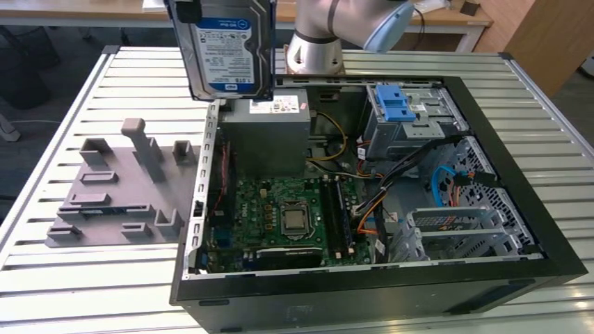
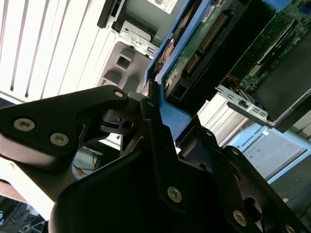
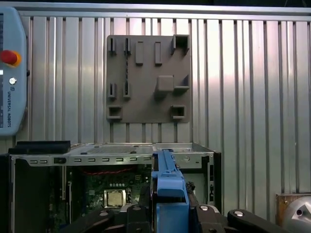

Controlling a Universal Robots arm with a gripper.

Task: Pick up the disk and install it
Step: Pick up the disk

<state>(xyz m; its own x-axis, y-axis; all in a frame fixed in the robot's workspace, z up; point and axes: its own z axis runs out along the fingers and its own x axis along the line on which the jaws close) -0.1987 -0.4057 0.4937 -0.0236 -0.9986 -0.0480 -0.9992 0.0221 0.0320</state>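
The disk (image 1: 227,52), a silver hard drive with a white-and-blue label, hangs upright high above the back left corner of the open computer case (image 1: 519,209). My gripper (image 1: 225,8) is shut on it from above, its dark fingers pressing on the drive's two sides. The first wrist view looks down the disk's blue side rail (image 3: 168,182), clamped in the gripper (image 3: 169,216), with the case below. In the second wrist view the disk's green circuit-board underside (image 2: 194,48) runs away from the gripper (image 2: 155,114).
A grey fixture plate (image 1: 121,188) with raised blocks lies on the slatted table at the exterior view's left of the case. Inside the case are a grey power supply box (image 1: 264,132), the motherboard (image 1: 278,216) and a drive cage with a blue latch (image 1: 394,104). A teach pendant (image 3: 9,73) lies nearby.
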